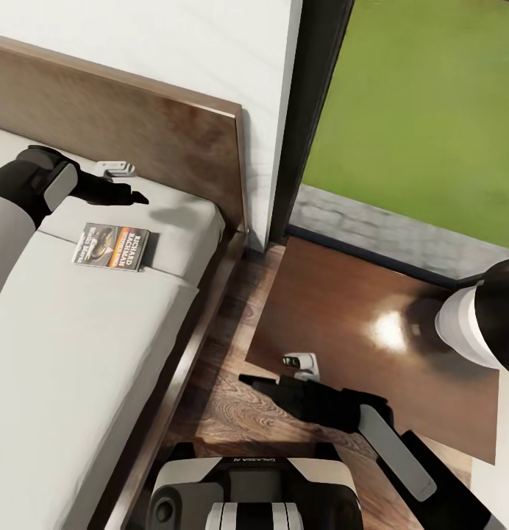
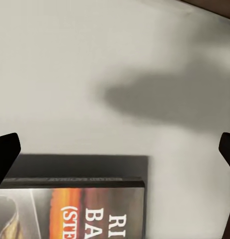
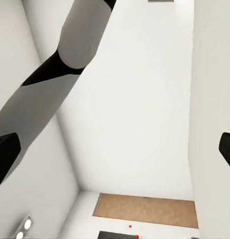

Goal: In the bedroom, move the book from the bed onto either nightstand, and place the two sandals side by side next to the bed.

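Note:
The book lies flat on the bed's grey mattress, near the headboard end, its orange band and white lettering facing up. My left gripper hovers just past the book toward the headboard. In the left wrist view the book sits low between that gripper's wide-apart fingertips; it is open and empty. The nightstand stands right of the bed, its glossy top bare. My right gripper hangs open over the floor strip between bed and nightstand. The sandals are out of view.
The dark wooden headboard rises behind the mattress against the white wall. A tall dark-framed window beside it shows lawn. My base stands on the wood-plank floor at the bed's side. The right wrist view looks up past my own arm.

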